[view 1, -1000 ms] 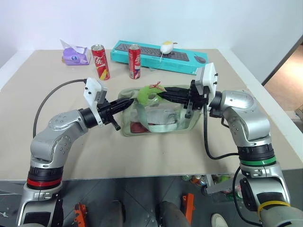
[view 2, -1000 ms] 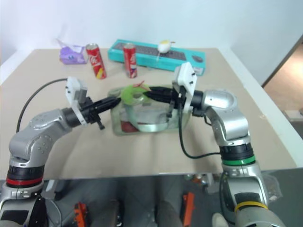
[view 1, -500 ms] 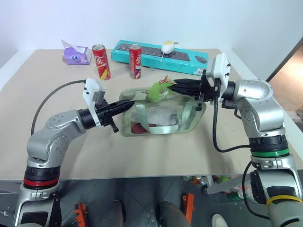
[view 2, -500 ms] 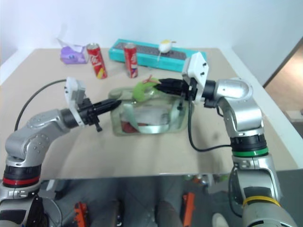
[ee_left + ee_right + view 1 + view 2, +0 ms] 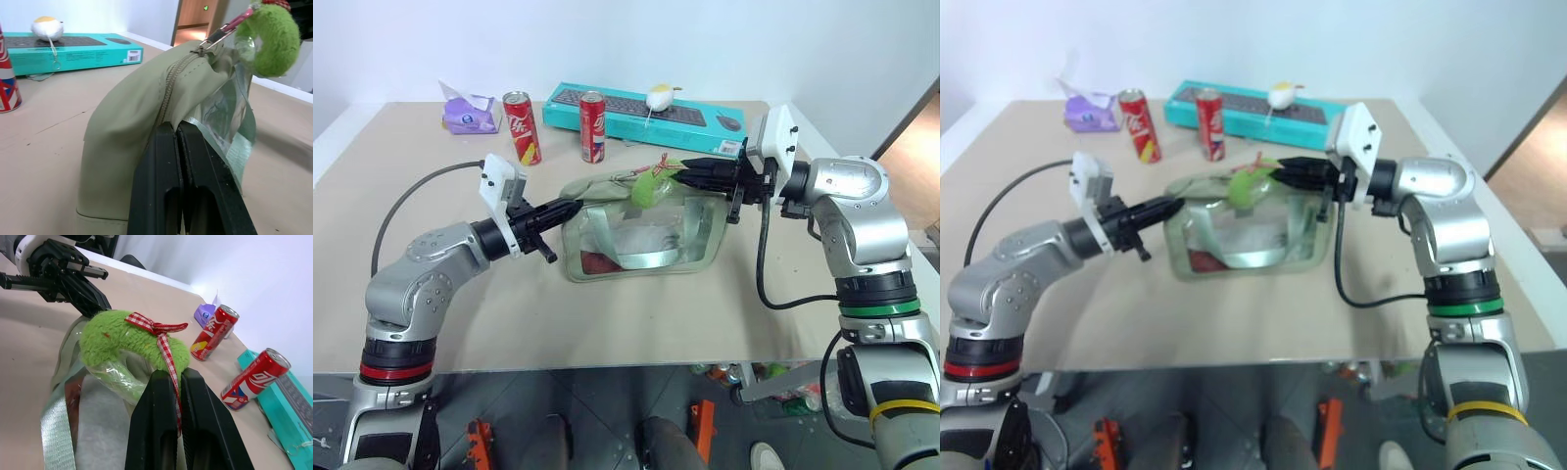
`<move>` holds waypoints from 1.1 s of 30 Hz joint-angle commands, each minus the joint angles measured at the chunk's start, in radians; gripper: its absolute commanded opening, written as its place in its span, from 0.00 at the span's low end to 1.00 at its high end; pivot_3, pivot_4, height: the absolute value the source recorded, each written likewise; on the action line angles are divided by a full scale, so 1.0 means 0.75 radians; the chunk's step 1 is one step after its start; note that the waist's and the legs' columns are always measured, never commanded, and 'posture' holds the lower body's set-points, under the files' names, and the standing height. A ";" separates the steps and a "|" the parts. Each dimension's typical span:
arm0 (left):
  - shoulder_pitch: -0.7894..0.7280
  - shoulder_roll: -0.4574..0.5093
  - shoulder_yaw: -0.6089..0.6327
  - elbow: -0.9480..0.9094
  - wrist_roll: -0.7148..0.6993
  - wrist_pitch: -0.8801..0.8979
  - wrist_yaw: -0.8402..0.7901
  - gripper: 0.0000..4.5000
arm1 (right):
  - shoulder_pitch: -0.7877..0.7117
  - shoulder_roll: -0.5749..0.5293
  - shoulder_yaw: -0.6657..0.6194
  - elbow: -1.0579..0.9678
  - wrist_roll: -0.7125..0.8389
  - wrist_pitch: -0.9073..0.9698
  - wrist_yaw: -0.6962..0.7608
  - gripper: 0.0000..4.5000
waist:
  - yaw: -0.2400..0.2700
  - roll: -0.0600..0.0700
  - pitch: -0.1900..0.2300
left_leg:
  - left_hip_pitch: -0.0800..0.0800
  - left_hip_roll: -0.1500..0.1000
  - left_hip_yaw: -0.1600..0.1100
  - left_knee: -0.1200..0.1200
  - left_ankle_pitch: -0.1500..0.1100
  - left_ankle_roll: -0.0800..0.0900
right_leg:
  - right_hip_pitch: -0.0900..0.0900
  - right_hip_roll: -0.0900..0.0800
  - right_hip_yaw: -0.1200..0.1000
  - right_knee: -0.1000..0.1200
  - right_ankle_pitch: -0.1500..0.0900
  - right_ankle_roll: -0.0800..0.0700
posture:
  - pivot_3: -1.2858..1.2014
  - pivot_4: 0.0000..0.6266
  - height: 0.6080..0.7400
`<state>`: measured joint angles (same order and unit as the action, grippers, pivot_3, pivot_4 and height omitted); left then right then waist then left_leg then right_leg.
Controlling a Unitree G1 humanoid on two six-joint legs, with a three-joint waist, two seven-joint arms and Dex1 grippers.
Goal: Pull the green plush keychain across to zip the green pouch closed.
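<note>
The green pouch (image 5: 641, 235) stands on the table, its clear window showing a strap and items inside. My left gripper (image 5: 572, 207) is shut on the fabric at the pouch's left end (image 5: 127, 122). The green plush keychain (image 5: 651, 184), fuzzy lime green with a red checked bow, hangs at the zipper pull above the pouch's top, right of the middle. My right gripper (image 5: 172, 378) is shut on the keychain (image 5: 128, 339), reaching in from the right. In the left wrist view the zipper (image 5: 171, 83) runs closed from the held end up to the keychain (image 5: 270, 39).
Two red cans (image 5: 521, 128) (image 5: 592, 126) stand behind the pouch. Along the back edge lies a teal keyboard box (image 5: 636, 117) with a white-and-yellow plush toy (image 5: 658, 97) on it. At the back left sits a purple tissue pack (image 5: 470, 115).
My right gripper has drawn the keychain to the right along the pouch's top, and the zipper has closed further. The left gripper has kept its hold at the left end.
</note>
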<state>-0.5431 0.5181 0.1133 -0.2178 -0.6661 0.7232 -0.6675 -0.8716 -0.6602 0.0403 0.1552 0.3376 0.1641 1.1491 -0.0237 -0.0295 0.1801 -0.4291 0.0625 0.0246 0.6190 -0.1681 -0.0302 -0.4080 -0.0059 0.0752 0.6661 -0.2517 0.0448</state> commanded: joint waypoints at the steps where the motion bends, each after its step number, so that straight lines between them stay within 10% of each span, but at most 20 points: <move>1: -0.021 0.000 0.002 0.002 0.005 -0.010 -0.006 0.00 | -0.053 -0.042 -0.076 0.008 -0.003 -0.037 -0.016 0.02 | 0.000 0.000 0.000 | 0.000 0.000 0.000 0.000 0.000 0.000 | 0.000 0.000 0.000 0.000 0.000 0.000 | 0.52 0.24 1.00; 33: 0.019 0.054 0.015 -0.065 -0.063 0.017 -0.099 0.00 | -0.129 -0.197 -0.095 0.335 -0.101 -0.250 0.041 0.02 | 0.000 0.000 0.000 | -0.001 0.000 0.000 0.000 0.000 0.000 | -0.001 0.000 0.000 0.000 0.000 -0.001 | 0.52 0.24 1.00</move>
<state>-0.5264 0.5399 0.1062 -0.2561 -0.7176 0.7435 -0.7435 -0.9561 -0.7781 0.0243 0.4024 0.2651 0.0013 1.1829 -0.0238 -0.0293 0.1804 -0.4295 0.0624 0.0248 0.6188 -0.1682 -0.0302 -0.4085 -0.0061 0.0753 0.6658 -0.2519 0.0442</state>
